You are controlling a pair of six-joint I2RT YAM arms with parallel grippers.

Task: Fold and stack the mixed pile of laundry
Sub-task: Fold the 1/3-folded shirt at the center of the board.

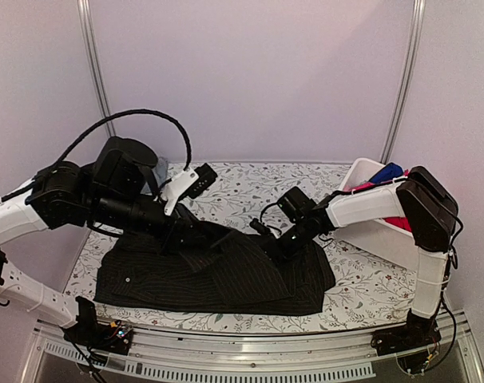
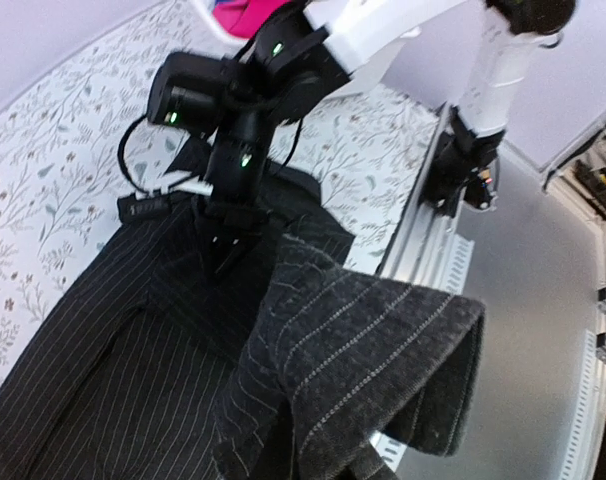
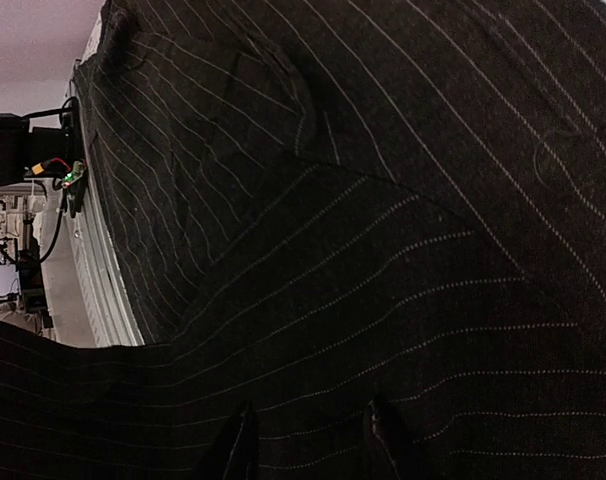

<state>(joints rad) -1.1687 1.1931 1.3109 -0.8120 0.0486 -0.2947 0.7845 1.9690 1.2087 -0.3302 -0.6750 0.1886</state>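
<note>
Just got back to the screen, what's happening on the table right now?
Both arms are working the black pinstriped shirt, spread on the floral table cover. The left gripper is shut on a fold of it, raised off the table. The right gripper is down on the shirt further right, fingers apart. A red-pink cloth and a blue cloth sit in the white bin.

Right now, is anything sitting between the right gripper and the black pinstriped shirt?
Nothing visible. The right gripper is down on the black pinstriped shirt, jaws parted against its cloth. The left gripper holds up a fold off to the side.
</note>
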